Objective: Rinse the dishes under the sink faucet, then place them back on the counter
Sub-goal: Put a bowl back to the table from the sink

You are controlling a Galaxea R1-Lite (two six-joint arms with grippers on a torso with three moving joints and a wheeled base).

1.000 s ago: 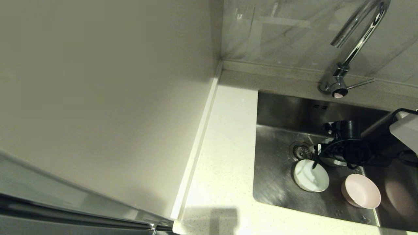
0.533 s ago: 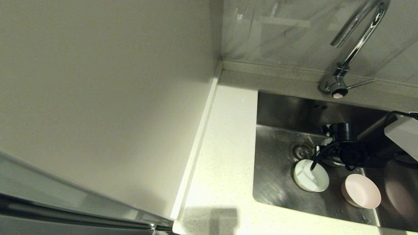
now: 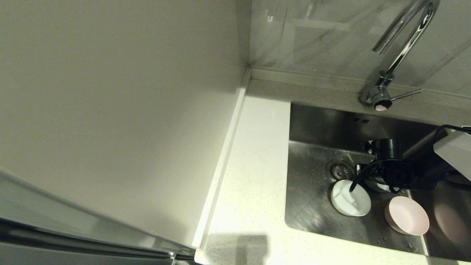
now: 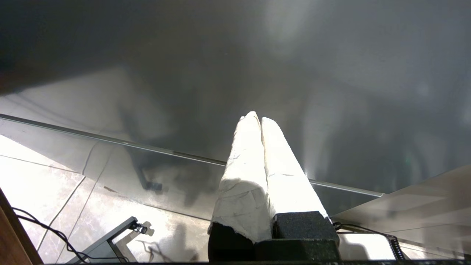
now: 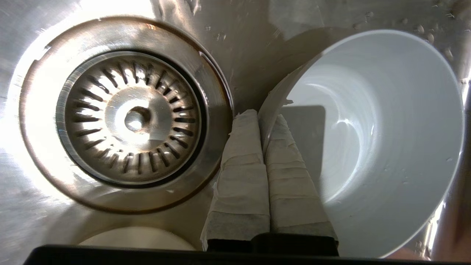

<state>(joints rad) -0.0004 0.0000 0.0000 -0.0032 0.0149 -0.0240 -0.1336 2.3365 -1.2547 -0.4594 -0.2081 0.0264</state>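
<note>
Right wrist view: I had the right end effector [image 5: 262,117] clamped on the white bowl's [image 5: 382,140] rim, just beside the sink [image 3: 312,125] drain strainer [image 5: 130,119]. Left end effector [image 4: 260,119] parked, closed, empty.

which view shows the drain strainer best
The right wrist view: the drain strainer is large in the frame, slots clear. The head view shows it small beside the right gripper. The left wrist view misses it.

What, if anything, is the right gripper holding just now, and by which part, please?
The right gripper is shut on the rim of a white bowl in the sink, one finger inside the wall, one outside.
</note>
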